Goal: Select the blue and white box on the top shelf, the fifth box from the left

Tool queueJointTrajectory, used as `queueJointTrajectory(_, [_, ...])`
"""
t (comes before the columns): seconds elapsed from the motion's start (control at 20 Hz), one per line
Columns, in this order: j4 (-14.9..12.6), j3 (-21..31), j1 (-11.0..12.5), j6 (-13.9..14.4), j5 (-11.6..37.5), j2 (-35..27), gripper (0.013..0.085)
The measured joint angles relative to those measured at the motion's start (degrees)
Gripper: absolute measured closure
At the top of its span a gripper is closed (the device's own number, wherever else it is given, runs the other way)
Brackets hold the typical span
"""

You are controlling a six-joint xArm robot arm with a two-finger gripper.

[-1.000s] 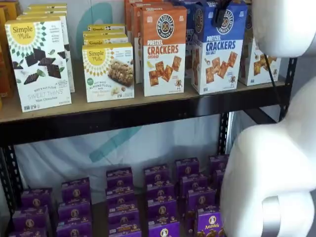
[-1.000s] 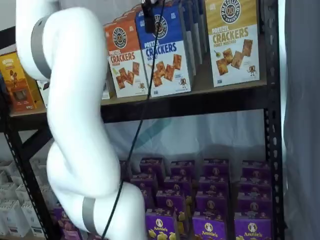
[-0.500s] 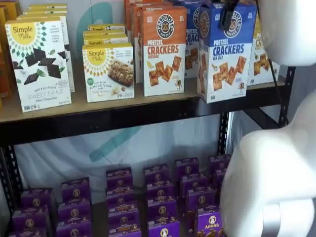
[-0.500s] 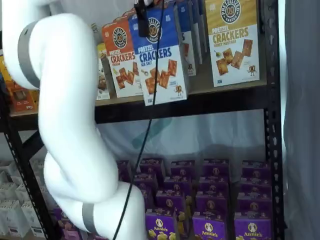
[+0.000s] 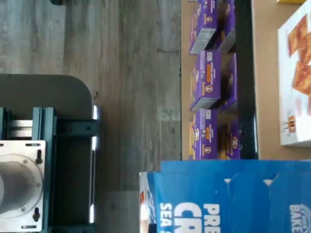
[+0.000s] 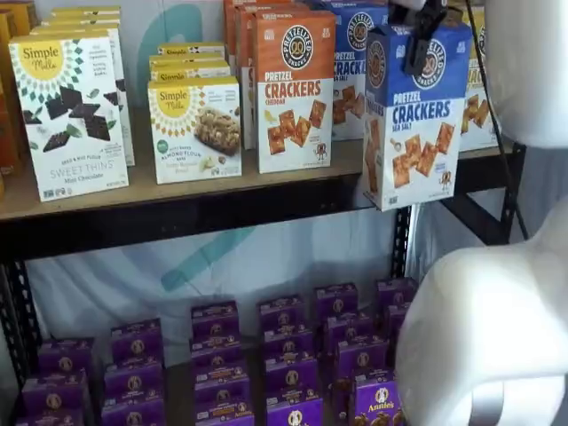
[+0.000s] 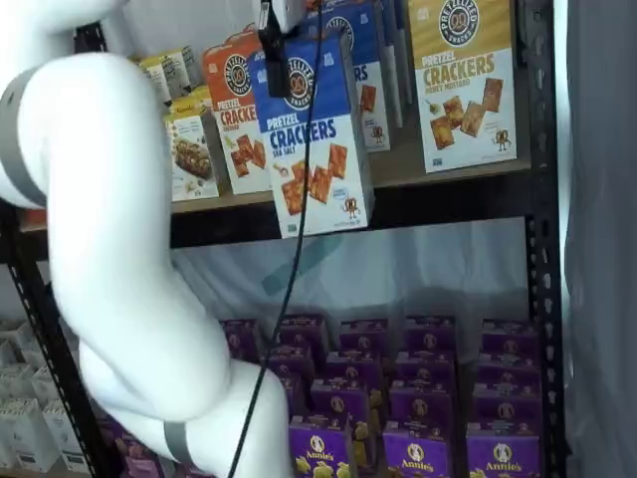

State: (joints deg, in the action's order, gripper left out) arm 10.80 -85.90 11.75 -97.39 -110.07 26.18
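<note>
The blue and white box (image 6: 415,115) is a tall carton reading "PRETZEL CRACKERS SEA SALT". It hangs tilted, out in front of the top shelf (image 6: 222,209), with its lower edge over the black front rail. It shows in both shelf views (image 7: 314,139). My gripper (image 6: 422,43) is shut on the box's blue top; one black finger (image 7: 270,55) lies against its upper front. The wrist view shows the box's blue top (image 5: 228,194) close under the camera, beside the tan shelf board (image 5: 267,73).
An orange cheddar carton (image 6: 295,89) and more blue cartons (image 6: 351,62) stand on the shelf beside the gap. A yellow-topped carton (image 7: 463,80) stands to the right. Simple Mills boxes (image 6: 71,115) stand at the left. Small purple boxes (image 6: 284,346) fill the lower level. My white arm (image 7: 119,249) fills one side.
The blue and white box has come off the shelf board, forward and a little lower, and now hangs in front of the rail in my gripper.
</note>
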Motion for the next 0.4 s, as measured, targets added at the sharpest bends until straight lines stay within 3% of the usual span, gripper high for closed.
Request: queueJointTrajectory(0.4, [-0.09,4.82,0.87,-1.14,0.57,3.06,0.0410])
